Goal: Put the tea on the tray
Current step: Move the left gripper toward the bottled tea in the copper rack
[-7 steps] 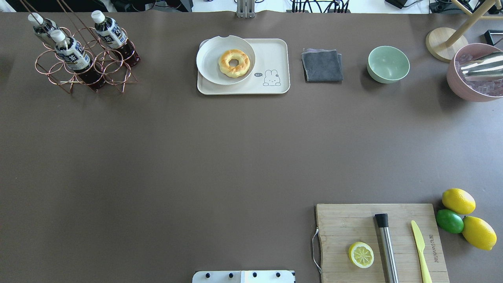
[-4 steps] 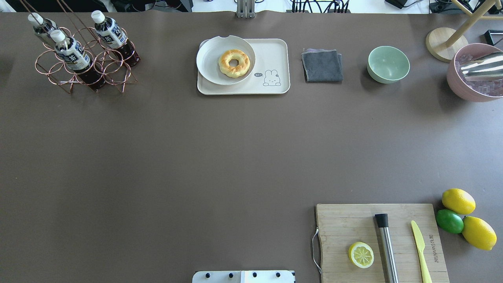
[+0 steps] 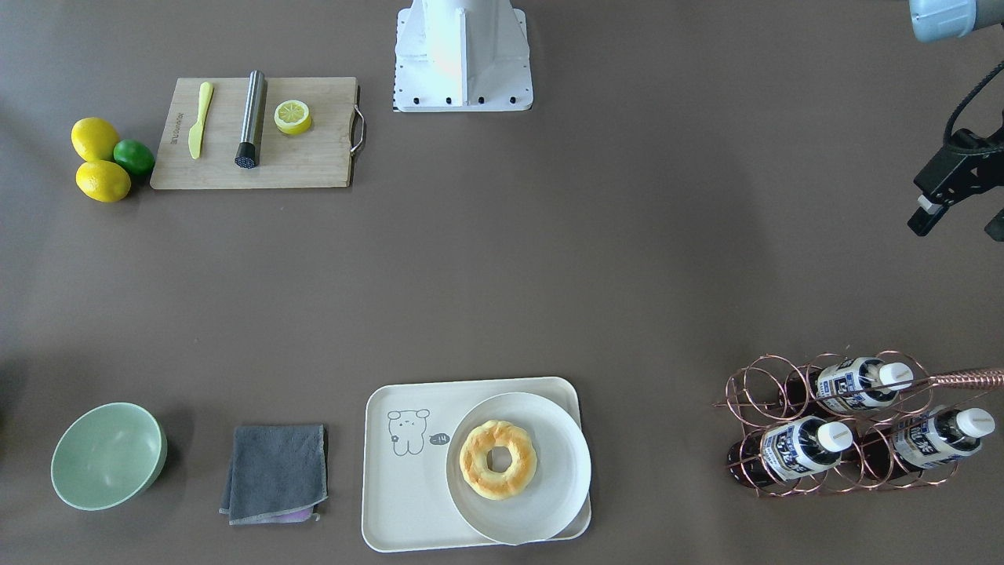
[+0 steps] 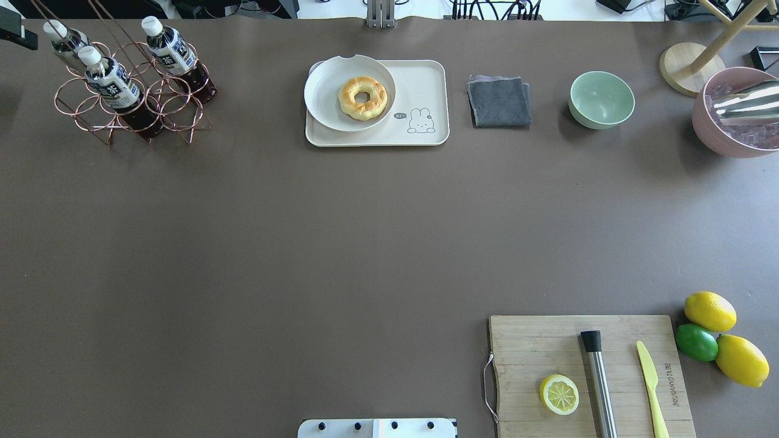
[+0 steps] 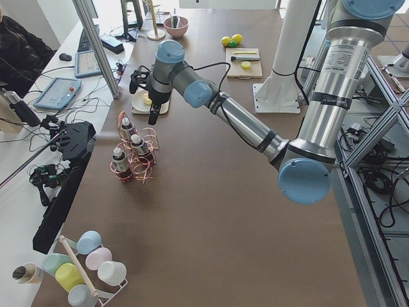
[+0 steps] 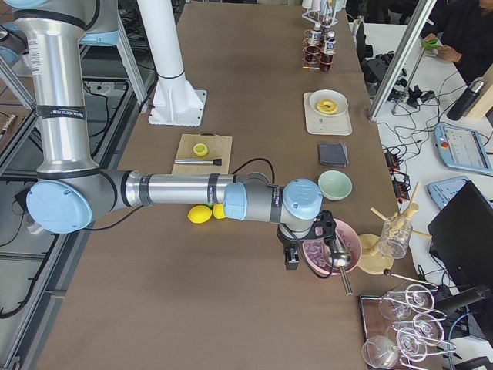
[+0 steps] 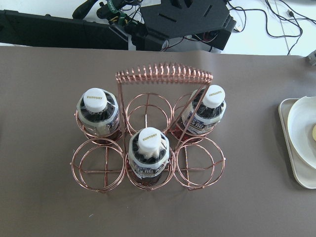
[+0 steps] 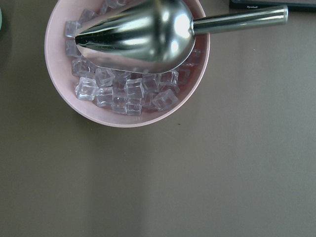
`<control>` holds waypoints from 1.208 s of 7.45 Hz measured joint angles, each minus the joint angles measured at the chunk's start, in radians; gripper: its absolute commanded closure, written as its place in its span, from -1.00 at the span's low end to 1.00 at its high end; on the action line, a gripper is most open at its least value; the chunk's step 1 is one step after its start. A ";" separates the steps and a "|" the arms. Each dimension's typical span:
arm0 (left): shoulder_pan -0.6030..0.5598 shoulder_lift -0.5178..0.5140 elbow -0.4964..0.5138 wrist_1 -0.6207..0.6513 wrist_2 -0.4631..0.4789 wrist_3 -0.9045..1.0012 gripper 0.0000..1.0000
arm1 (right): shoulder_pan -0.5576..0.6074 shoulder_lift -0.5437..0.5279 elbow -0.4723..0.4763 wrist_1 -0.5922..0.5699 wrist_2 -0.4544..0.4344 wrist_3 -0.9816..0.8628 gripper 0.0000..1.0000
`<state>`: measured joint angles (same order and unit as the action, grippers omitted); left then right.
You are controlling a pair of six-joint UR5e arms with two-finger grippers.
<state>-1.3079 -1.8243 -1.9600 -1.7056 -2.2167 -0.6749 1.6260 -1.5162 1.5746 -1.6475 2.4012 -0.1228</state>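
The tea (image 7: 149, 153) stands with two alike in a copper rack (image 7: 163, 74) near the worktop's (image 4: 304, 243) far left corner. A plate (image 4: 328, 103) fills half the tray (image 4: 426, 79), and the bear side is bare. My left gripper (image 3: 961, 224), cut off by the frame edge, hangs spread and empty, apart from the rack. The right gripper (image 6: 291, 258) is apart.

We find the tea (image 7: 149, 153), a clear bottle of dark brown liquid with a white cap, upright in the copper rack (image 7: 163, 73) beside two matching bottles (image 7: 98, 112). The cream, bear-printed tray (image 4: 426, 79) lies flat, well apart from that rack.
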 measured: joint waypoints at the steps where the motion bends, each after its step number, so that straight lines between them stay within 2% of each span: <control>1: 0.030 0.004 0.007 -0.036 0.070 0.015 -0.95 | 0.000 -0.001 -0.001 0.000 -0.003 0.000 -1.00; 2: 0.060 0.010 0.037 -0.082 0.113 0.028 -0.95 | 0.000 -0.005 -0.001 0.000 -0.004 0.000 -1.00; 4: 0.084 0.044 0.151 -0.306 0.140 0.039 -0.95 | 0.001 -0.018 0.004 -0.001 -0.005 0.000 -1.00; 5: 0.088 0.048 0.192 -0.376 0.142 0.034 -0.95 | 0.001 -0.021 0.004 0.000 -0.005 0.000 -1.00; 7: 0.092 0.032 0.229 -0.417 0.144 0.022 -0.94 | 0.001 -0.023 0.002 -0.001 -0.005 0.000 -1.00; 9: 0.112 -0.014 0.240 -0.395 0.168 -0.031 -0.89 | 0.002 -0.024 -0.001 0.000 -0.005 0.000 -1.00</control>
<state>-1.1957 -1.8384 -1.7200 -2.1006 -2.0490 -0.7058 1.6285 -1.5400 1.5734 -1.6477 2.3961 -0.1227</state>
